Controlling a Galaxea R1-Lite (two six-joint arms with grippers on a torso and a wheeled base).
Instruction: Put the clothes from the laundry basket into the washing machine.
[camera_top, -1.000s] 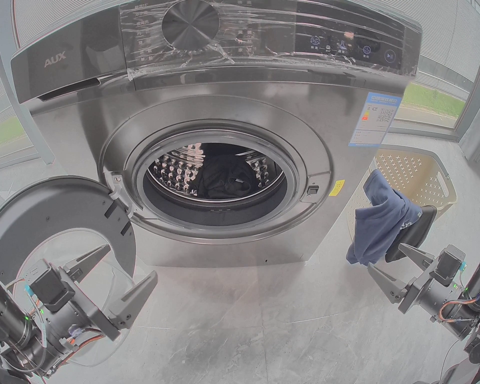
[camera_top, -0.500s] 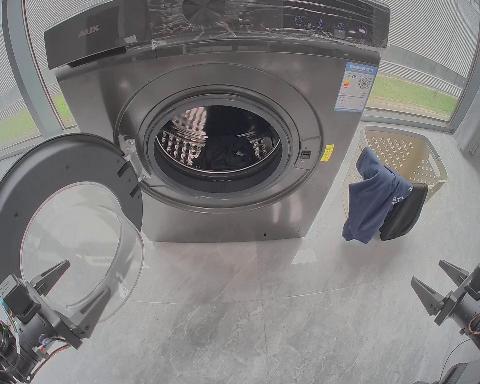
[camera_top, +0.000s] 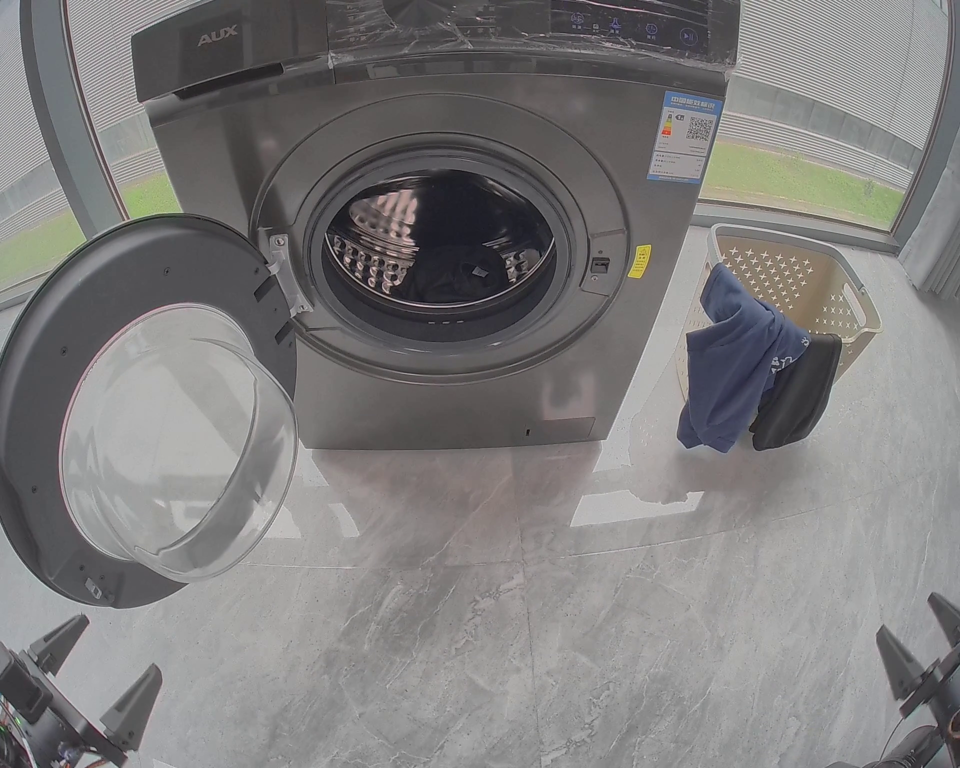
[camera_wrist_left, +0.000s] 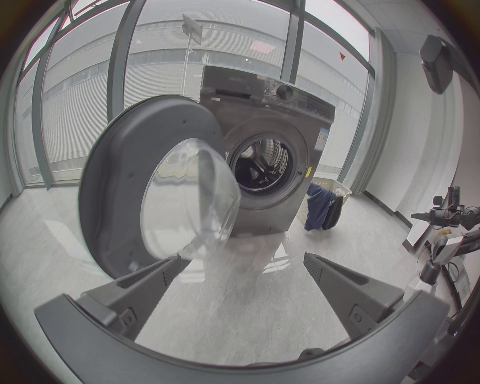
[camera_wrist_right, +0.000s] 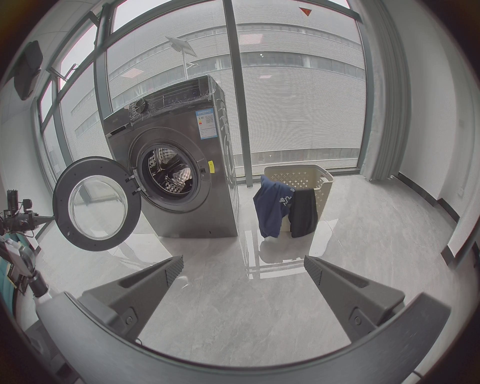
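Clothes (camera_top: 735, 370) hang over the laundry basket (camera_top: 800, 280) rim; left pincer (camera_top: 112, 650) and right pincer (camera_top: 912, 618) gape apart.

On the floor (camera_top: 560, 620): washing machine (camera_top: 450, 410), laundry basket (camera_top: 800, 275) just right of it.
Door (camera_top: 60, 380) swung out left; garment (camera_top: 455, 285) inside drum (camera_top: 375, 262); over basket's near rim, left-hand garment (camera_top: 735, 370) touching right-hand garment (camera_top: 797, 395).

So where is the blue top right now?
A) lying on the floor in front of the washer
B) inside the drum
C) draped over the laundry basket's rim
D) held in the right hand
C: the blue top hangs over the rim of the laundry basket beside a black garment, outside the washing machine.
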